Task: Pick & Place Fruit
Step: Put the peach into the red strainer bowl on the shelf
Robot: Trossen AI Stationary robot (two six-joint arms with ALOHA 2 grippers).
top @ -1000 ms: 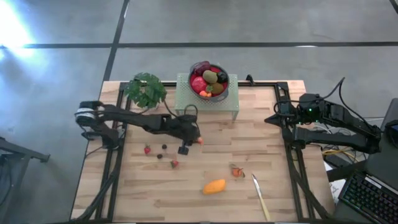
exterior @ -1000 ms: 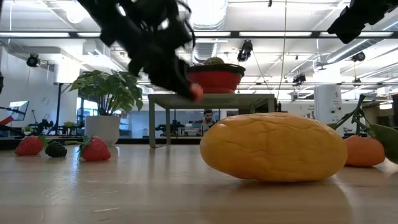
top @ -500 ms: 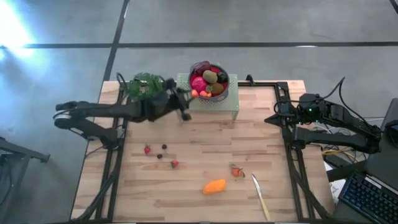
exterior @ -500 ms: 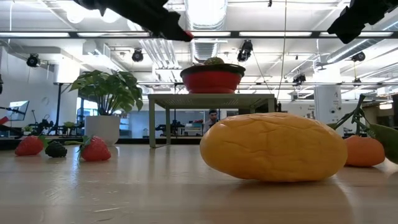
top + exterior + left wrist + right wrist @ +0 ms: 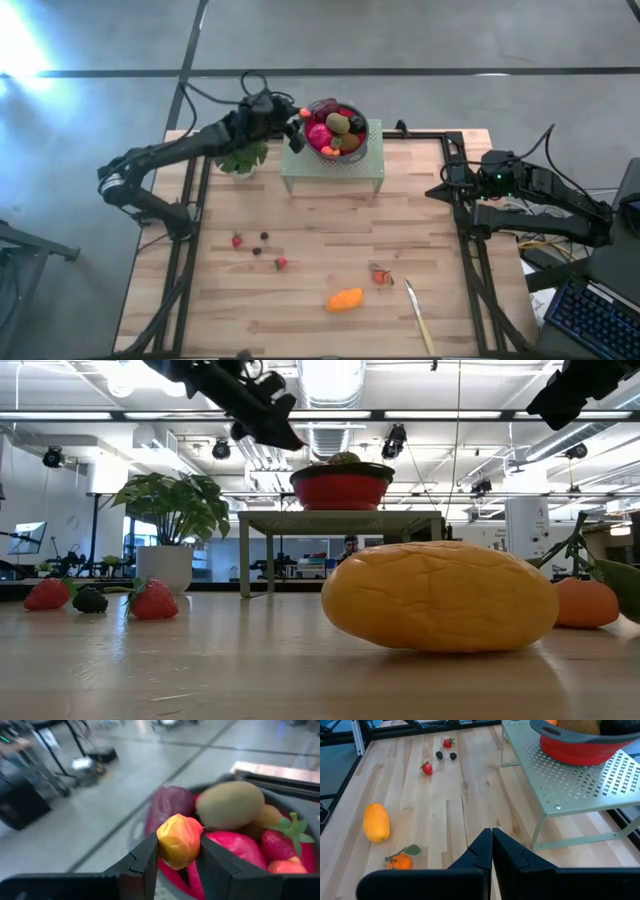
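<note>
On the near part of the wooden surface [image 5: 300,215] an orange oval fruit [image 5: 345,299], strawberries [image 5: 281,263] and dark berries [image 5: 264,237] still wait. Farther, the left gripper [image 5: 176,851] pinches a small orange-red fruit [image 5: 179,841] above the red bowl's [image 5: 362,143] left rim; released here, it could bounce off the heaped fruit and roll away. The right gripper [image 5: 491,845], fingers together and empty, waits at the right.

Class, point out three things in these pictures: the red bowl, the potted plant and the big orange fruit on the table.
red bowl [image 5: 341,488]: low view, its side wall.
potted plant [image 5: 168,567]: low view, white pot.
orange fruit [image 5: 345,299]: high view, its middle.
</note>
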